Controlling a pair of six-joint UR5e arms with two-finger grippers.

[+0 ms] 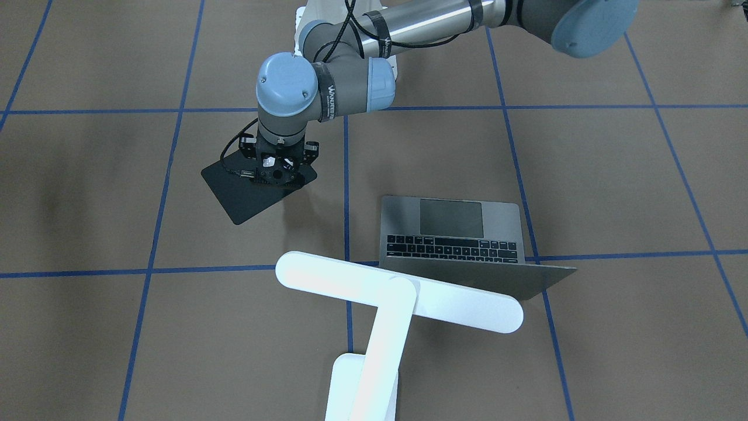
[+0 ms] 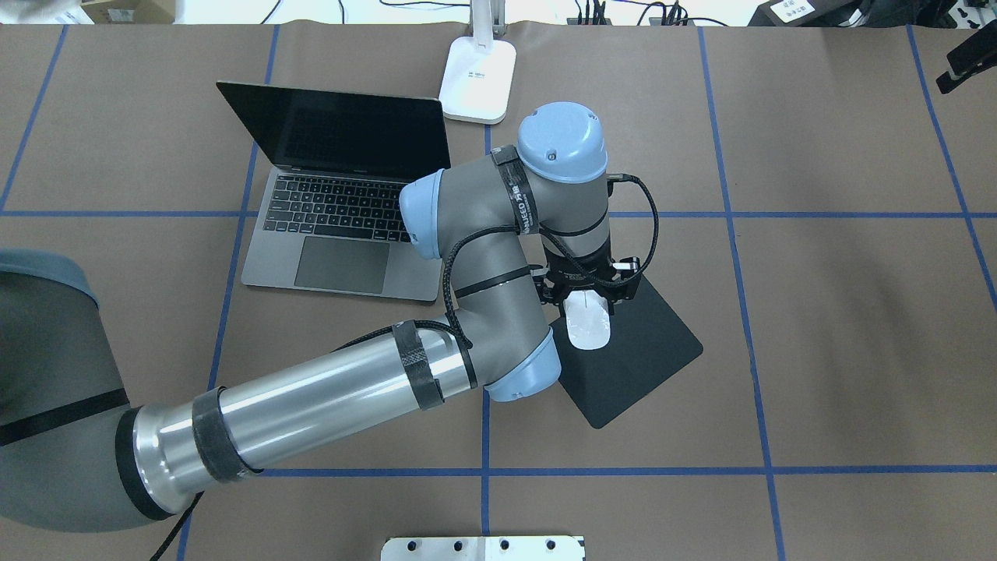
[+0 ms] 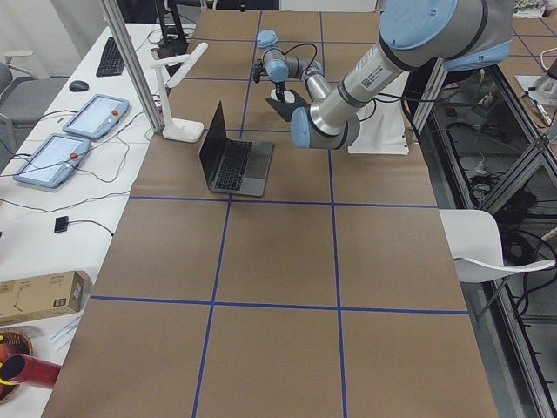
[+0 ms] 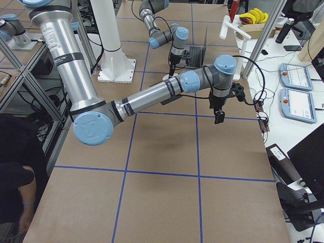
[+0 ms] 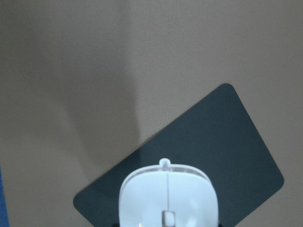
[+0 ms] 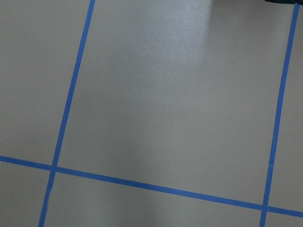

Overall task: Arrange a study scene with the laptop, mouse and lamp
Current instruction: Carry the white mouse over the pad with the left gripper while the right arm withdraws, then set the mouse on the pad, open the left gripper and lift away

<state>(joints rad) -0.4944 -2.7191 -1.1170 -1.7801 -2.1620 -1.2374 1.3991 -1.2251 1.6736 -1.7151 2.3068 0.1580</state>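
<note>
The fingers of the left gripper (image 2: 586,305) are clamped on the mouse (image 2: 586,327), one finger at each long side of it. The white, glossy mouse sticks out from under the wrist, a little right of the centre of the overhead view. In the left wrist view the mouse (image 5: 168,198) fills the bottom middle of the frame. Under it lies the black mouse pad (image 5: 227,142), turned at an angle to the blue tape lines (image 2: 623,471). The mouse hangs well above the pad. The left arm comes in from the lower left of the overhead view and bends over the middle of the tabletop (image 2: 841,312).

The laptop (image 2: 343,234) stands open in the upper left part of that view. Its screen is dark and its keyboard faces the robot. The lamp (image 1: 397,292) is in the lower middle of the front-facing view. There its long bar head lies across the top edge of the laptop's lid. Its base (image 2: 477,70) sits at the top edge of the overhead view, near the right corner of the lid.

The right gripper (image 4: 218,116) hangs over the tabletop, right of centre in the right side view. Its fingers are wide apart.
</note>
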